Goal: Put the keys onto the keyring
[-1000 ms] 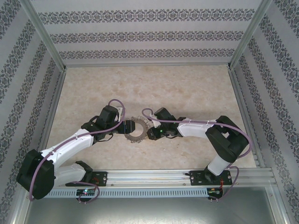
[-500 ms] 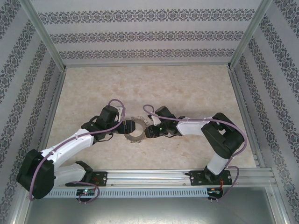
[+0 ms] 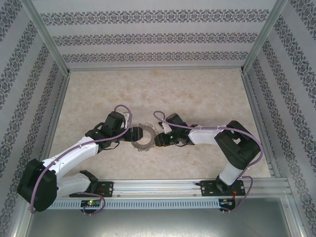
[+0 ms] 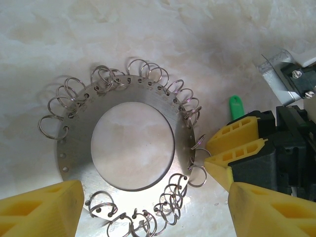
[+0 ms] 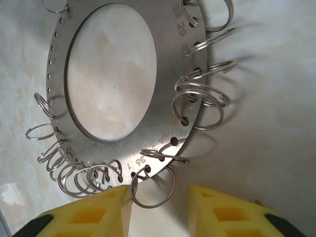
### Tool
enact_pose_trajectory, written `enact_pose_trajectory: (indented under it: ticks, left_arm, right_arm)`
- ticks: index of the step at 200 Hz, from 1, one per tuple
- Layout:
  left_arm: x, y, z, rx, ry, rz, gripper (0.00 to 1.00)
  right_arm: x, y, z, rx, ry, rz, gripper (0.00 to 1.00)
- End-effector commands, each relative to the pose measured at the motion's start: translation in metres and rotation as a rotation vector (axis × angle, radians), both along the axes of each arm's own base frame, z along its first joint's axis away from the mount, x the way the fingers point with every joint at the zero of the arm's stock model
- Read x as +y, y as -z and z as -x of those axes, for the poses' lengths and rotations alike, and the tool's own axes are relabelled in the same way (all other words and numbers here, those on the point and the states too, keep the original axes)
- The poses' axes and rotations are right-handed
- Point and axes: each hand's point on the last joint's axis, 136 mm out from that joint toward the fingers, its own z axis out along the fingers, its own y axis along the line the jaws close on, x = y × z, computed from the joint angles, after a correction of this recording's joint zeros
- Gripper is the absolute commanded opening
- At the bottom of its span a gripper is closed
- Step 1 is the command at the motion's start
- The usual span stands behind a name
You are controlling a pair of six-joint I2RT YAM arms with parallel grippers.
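The keyring (image 4: 79, 148) lies flat on the table (image 3: 207, 94), midway between the side edges and nearer the near edge. The left gripper (image 4: 154, 197) stands spread wide at the ring's rim, clamping nothing. The right gripper (image 5: 158, 200) has its jaws parted around one wire loop (image 5: 152, 187) without pinching it. The green key (image 4: 236, 105) peeks out just beside that gripper's fingers. This looks like lining up on a loop. Next, the key needs picking up and threading on.
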Motion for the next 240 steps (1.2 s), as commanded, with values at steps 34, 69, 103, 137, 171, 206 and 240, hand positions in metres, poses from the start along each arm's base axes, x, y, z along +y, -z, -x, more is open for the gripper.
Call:
enact_pose_trajectory:
  ticks: [34,69,103,137,171,206,240]
  left_arm:
    - [-0.003,-0.013,0.001,-0.051,0.045,-0.009,0.78]
    - [0.002,-0.013,0.003,-0.064,0.052,-0.039,0.78]
    - [0.005,-0.012,0.005,-0.07,0.058,-0.057,0.78]
    - [0.008,-0.012,0.006,-0.078,0.056,-0.066,0.78]
    - [0.009,-0.015,0.006,-0.086,0.056,-0.069,0.78]
    - [0.011,-0.016,0.007,-0.091,0.055,-0.075,0.78]
    - [0.012,-0.016,0.008,-0.093,0.05,-0.075,0.78]
  right_arm:
    - [0.007,0.004,0.004,0.083,0.02,-0.046,0.28]
    - [0.01,0.003,0.002,0.094,0.024,-0.05,0.27]
    - [0.011,0.004,0.004,0.105,0.026,-0.048,0.23]
    - [0.013,0.004,0.004,0.108,0.029,-0.047,0.23]
    - [0.015,0.002,0.003,0.107,0.033,-0.057,0.29]
    - [0.016,0.002,0.003,0.11,0.034,-0.063,0.29]
    - [0.021,-0.003,-0.001,0.101,0.03,-0.078,0.26]
